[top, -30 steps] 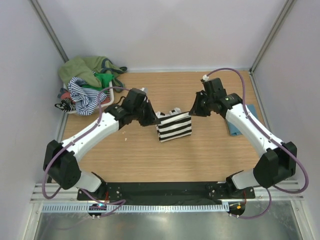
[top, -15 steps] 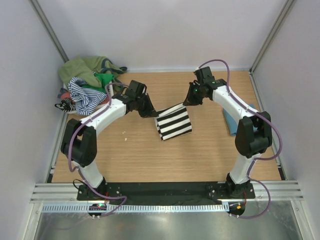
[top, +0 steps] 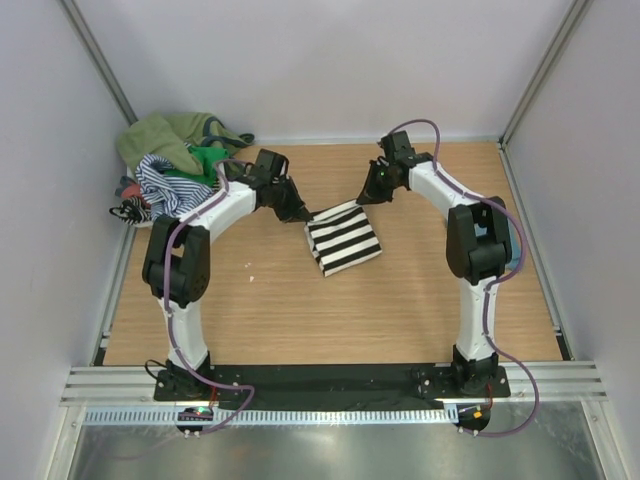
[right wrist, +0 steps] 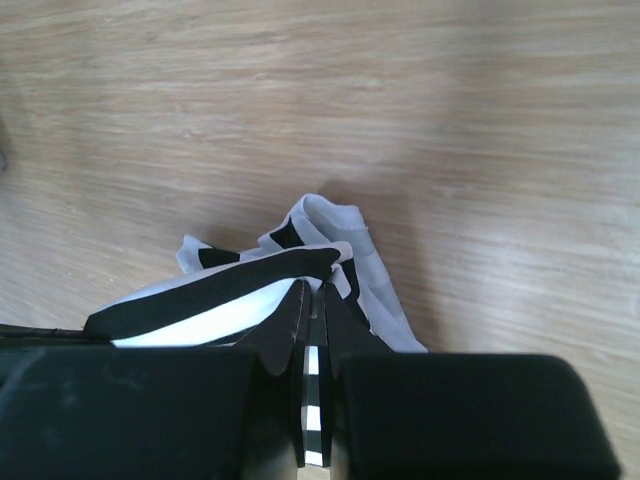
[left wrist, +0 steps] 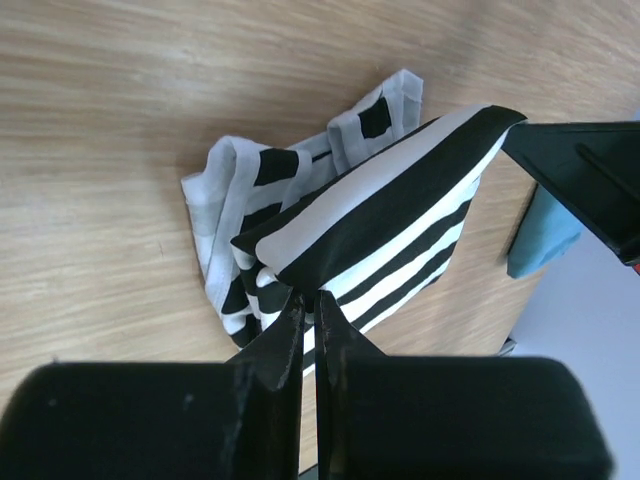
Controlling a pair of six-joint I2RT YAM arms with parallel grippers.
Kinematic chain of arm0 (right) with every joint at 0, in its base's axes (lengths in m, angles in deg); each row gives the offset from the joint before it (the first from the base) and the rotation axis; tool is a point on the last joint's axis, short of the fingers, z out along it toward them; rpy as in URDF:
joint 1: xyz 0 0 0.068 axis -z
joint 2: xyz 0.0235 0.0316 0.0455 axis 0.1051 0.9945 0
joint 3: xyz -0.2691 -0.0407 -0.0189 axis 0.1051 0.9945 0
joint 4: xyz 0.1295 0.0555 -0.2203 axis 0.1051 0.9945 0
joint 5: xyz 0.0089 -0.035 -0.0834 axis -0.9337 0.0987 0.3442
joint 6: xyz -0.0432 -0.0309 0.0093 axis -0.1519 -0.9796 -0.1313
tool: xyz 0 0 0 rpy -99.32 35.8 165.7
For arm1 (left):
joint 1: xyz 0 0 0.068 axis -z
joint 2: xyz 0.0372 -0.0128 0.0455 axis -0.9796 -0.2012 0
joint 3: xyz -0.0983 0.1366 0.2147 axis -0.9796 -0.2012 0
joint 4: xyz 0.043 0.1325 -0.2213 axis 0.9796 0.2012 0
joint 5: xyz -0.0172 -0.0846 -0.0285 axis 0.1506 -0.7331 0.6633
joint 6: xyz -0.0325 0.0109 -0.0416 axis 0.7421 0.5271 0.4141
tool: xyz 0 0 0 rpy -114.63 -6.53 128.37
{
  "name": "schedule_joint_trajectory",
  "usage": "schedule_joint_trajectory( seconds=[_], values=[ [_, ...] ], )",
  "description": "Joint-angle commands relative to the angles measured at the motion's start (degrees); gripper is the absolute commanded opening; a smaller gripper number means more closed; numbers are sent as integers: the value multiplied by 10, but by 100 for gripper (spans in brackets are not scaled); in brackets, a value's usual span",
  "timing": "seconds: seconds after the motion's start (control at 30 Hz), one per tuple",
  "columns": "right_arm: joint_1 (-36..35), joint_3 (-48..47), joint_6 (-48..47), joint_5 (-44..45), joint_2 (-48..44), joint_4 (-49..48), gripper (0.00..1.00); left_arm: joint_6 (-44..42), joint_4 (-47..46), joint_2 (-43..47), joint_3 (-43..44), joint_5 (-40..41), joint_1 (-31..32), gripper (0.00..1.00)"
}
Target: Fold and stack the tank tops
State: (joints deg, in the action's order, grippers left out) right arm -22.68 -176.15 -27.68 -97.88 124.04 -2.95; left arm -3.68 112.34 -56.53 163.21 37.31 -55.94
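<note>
The black-and-white striped tank top [top: 345, 238] lies partly folded in the middle of the table, its far edge lifted. My left gripper [top: 303, 214] is shut on its far left corner, seen close in the left wrist view [left wrist: 309, 300]. My right gripper [top: 362, 199] is shut on its far right corner, seen in the right wrist view [right wrist: 313, 292]. The striped cloth [left wrist: 390, 210] stretches between the two grippers, with folded layers [right wrist: 330, 225] beneath. The teal-blue tank top [top: 466, 245] lies at the right, mostly behind my right arm. A heap of other tops [top: 180, 165] sits at the far left corner.
The table [top: 330, 310] is wooden, with white walls on three sides and metal posts [top: 535, 70] at the far corners. A small white speck [top: 251, 278] lies on the table to the left.
Both grippers have moved away from the arm bases, pulling the striped top's upper edge with them, so the cloth has spread out and lies flatter.
</note>
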Motion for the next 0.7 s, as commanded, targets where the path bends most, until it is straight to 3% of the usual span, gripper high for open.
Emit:
schedule_joint_trajectory(
  seconds=[0.0,0.23,0.27,0.3,0.33,0.37,0.4,0.53,0.67],
  values=[
    [11,-55,4,-16,15,-51,5,-13,17,-17,29,-13,-14,2],
    [13,-57,25,-38,37,-121,9,-4,-13,-44,10,-9,-29,1],
    [12,-52,28,-39,36,-139,14,-4,-16,-49,13,-12,-30,2],
    [13,-48,30,-39,33,-147,25,-4,-17,-53,16,-14,-35,4],
    [13,-39,34,-34,32,-153,49,-5,-14,-62,20,-15,-37,13],
    [13,-36,33,-27,28,-154,53,-5,-12,-65,24,-14,-41,19],
    [13,-25,31,-23,22,-157,60,-5,-10,-60,24,-15,-45,31],
    [16,31,21,-20,-29,-179,62,-14,-9,-19,4,19,-47,51],
    [24,113,18,-45,-108,-235,62,-23,-7,35,-14,46,-46,54]
  ],
)
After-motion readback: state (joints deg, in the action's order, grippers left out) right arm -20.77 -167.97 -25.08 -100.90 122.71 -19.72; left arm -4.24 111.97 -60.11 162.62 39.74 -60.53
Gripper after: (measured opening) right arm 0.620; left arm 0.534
